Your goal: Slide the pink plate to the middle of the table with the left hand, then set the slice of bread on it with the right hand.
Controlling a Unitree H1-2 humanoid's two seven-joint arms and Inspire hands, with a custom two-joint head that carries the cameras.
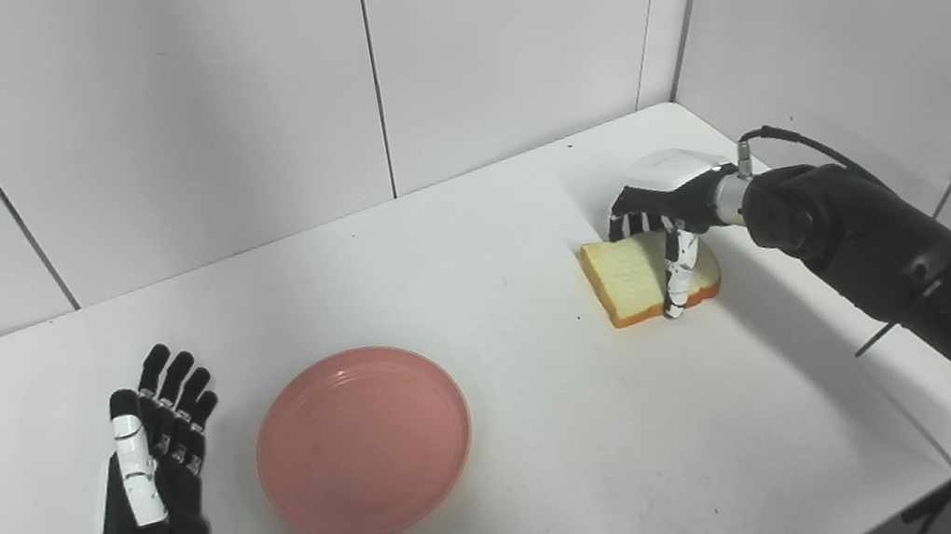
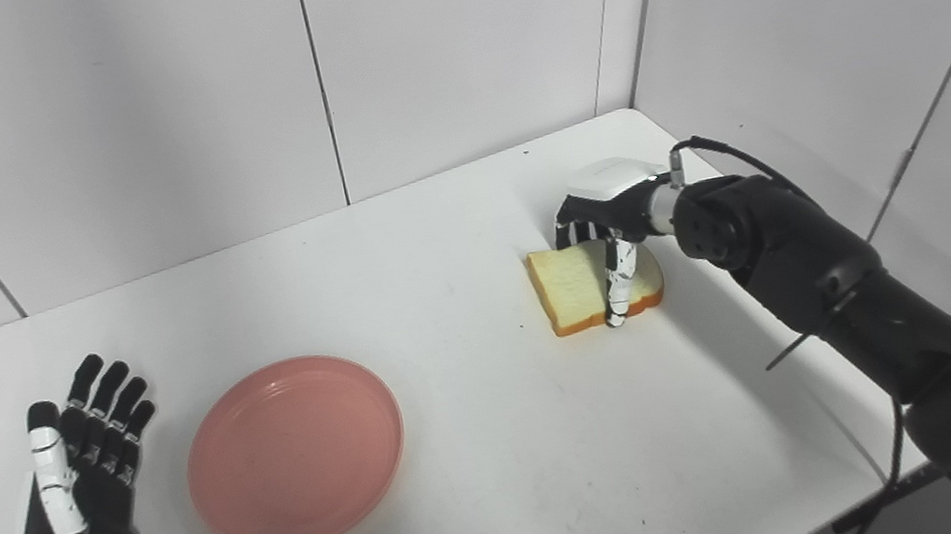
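Right hand [image 1: 666,220] over the bread; left hand [image 1: 152,466] flat beside the plate.
The round pink plastic plate [image 1: 363,442] lies lower centre-left on the white table [image 1: 558,443]; left fingers spread, empty. Right fingers curl down onto the square tan-crusted bread slice [image 1: 628,277], centre-right; firm grip cannot be told.

A pink plate [image 1: 363,442] is being carried by the white bench [image 1: 540,446], left of its middle. A slice of bread [image 1: 642,278] is being borne flat near the right far corner, well apart from the plate.
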